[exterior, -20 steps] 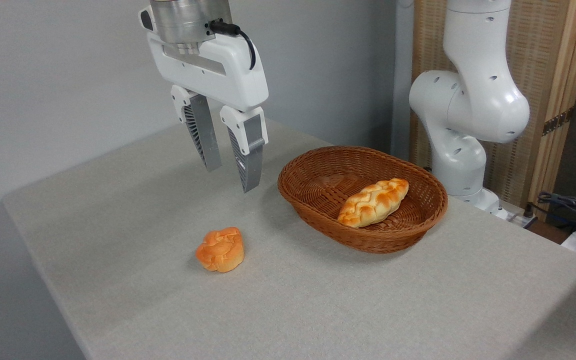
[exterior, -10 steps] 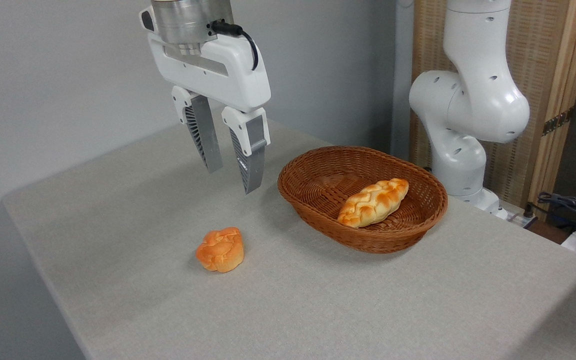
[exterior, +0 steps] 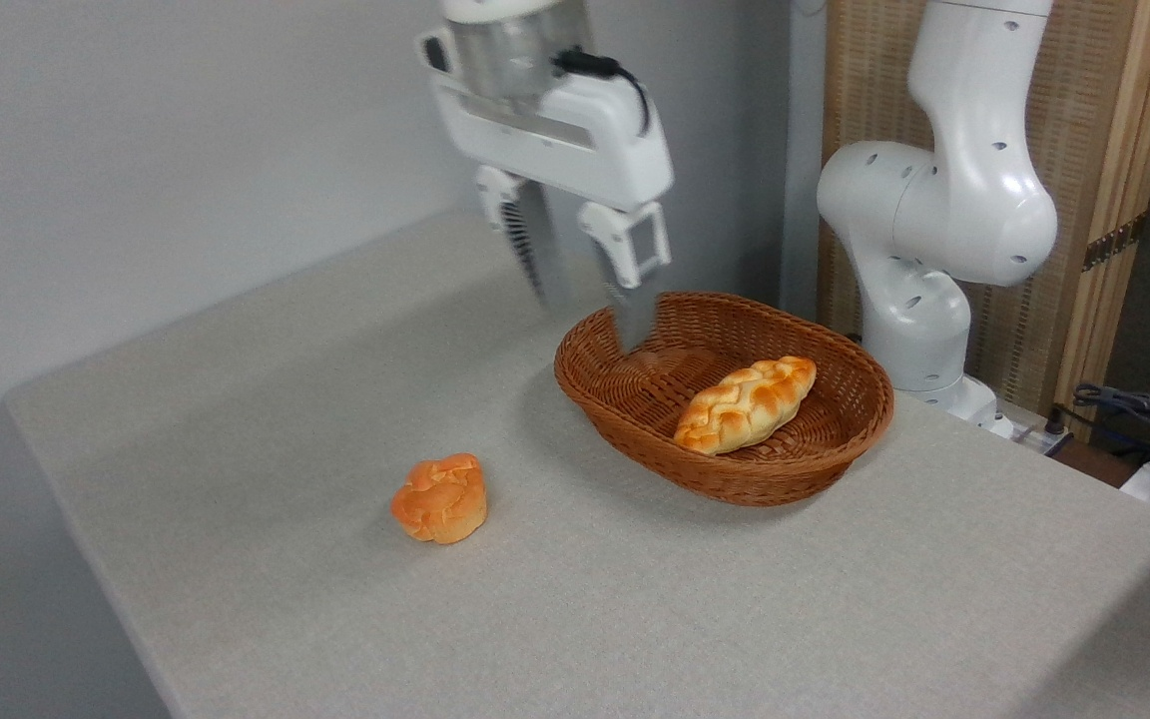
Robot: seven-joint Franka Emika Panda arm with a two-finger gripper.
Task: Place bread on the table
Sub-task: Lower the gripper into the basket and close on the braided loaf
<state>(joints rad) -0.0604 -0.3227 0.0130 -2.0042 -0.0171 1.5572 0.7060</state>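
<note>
The bench (exterior: 635, 619), a large flat surface under light grey-beige cloth, has a rounded left corner and a left edge running toward the near side; its right edge drops off beside the white robot arm base (exterior: 919, 330). The near and left portions of the cloth are open, with only the small round orange bun (exterior: 440, 497) resting there, well apart from the other objects.

The oval brown wicker basket (exterior: 635, 424) sits on the far right part of the bench, near the arm base. The elongated braided golden-yellow bread (exterior: 746, 402) lies inside the basket, toward its right side, one pointed end angled up toward the far rim. The left half of the basket interior is bare weave.

The white two-finger gripper (exterior: 590, 322) hangs above the far left rim of the basket, fingers pointing down. The fingers (exterior: 635, 320) are motion-blurred, but a clear gap separates them: the jaws stand apart and hold nothing. The right fingertip overlaps the basket's left inner wall in this view; contact cannot be confirmed. The gripper is left of the bread, not touching it.
</note>
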